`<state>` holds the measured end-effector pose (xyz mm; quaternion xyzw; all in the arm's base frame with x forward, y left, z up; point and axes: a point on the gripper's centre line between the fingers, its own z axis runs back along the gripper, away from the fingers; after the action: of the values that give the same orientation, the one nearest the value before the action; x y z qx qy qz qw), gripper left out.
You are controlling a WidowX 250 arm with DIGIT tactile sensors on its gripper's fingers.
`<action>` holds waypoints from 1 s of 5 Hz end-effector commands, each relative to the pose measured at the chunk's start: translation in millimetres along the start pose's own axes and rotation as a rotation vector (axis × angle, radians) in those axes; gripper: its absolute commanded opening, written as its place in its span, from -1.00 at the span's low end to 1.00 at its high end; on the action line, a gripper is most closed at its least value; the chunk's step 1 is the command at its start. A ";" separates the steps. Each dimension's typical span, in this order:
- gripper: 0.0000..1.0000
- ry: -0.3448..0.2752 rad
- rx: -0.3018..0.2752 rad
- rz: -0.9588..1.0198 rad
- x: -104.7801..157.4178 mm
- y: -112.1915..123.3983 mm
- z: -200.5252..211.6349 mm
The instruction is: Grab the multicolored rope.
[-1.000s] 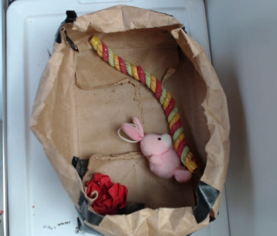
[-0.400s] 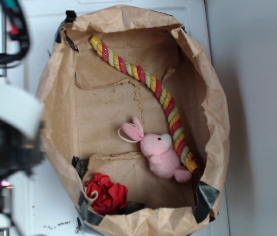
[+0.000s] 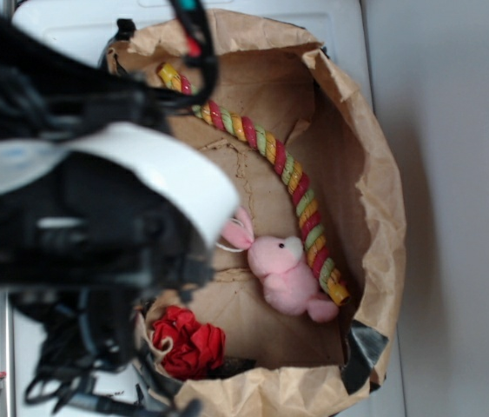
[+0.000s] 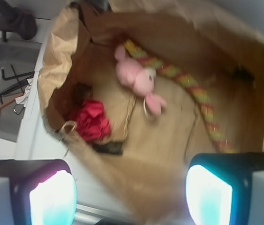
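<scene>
Bag (image 3: 374,200) of brown paper, wide open on the white bench (image 3: 62,35), holds everything. Rope (image 3: 300,195) runs diagonally along its floor, apart from the arm. Judging by this, the approach is the step in hand: the end effector (image 4: 132,192) hangs above the bag's near edge, spread wide and empty. Next it likely must travel over the rope's middle and descend. Bunny (image 3: 286,271) touches the rope's lower end, so gripping there risks catching it. Rose (image 3: 188,340) lies well clear.
</scene>
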<state>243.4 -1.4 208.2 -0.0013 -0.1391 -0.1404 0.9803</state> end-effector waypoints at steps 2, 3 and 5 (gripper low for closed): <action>1.00 -0.038 0.035 -0.244 29.6 32.1 -44.9; 1.00 -0.013 0.050 -0.243 25.8 40.9 -66.7; 1.00 -0.029 0.052 -0.241 24.7 38.4 -71.9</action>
<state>292.8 26.1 130.3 0.0292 -0.1326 -0.2595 0.9562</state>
